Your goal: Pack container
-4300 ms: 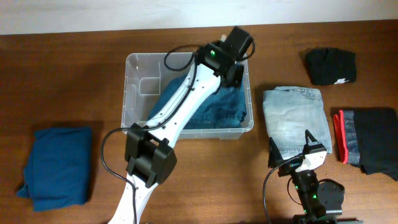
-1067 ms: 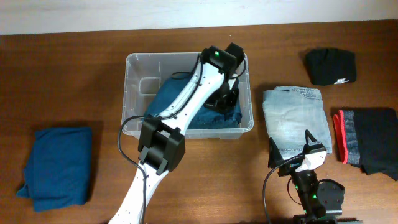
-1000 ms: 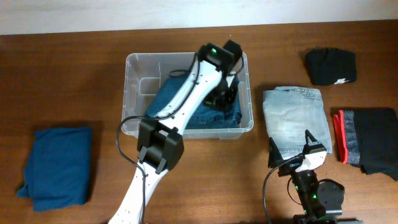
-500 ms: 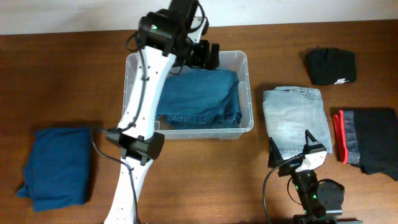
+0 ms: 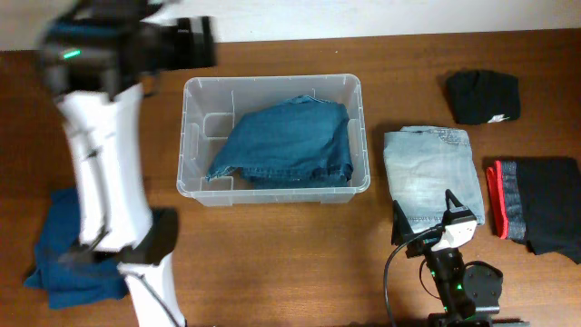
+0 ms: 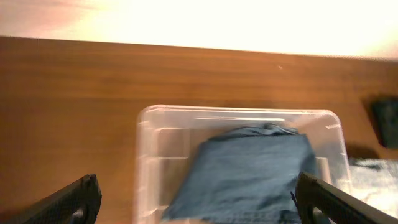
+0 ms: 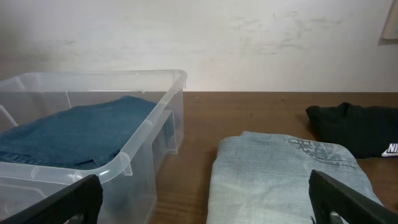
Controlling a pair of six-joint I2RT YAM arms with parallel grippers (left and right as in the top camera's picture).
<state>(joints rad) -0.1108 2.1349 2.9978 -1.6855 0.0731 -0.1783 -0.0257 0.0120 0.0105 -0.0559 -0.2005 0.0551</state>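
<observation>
On the brown table (image 5: 272, 263), the bin (image 5: 185, 136) sits at upper centre holding jeans (image 5: 290, 141), our left gripper (image 6: 196, 186) and right gripper (image 5: 425, 222) gape empty, so we likely fetch the blue cloth (image 5: 50, 254) at lower left next.

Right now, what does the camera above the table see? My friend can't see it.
A clear container on a wooden table holds one dark blue denim garment. The left arm, blurred, is at its left; folded light jeans and darker clothes lie to its right.

Bright even light, partial motion blur
</observation>
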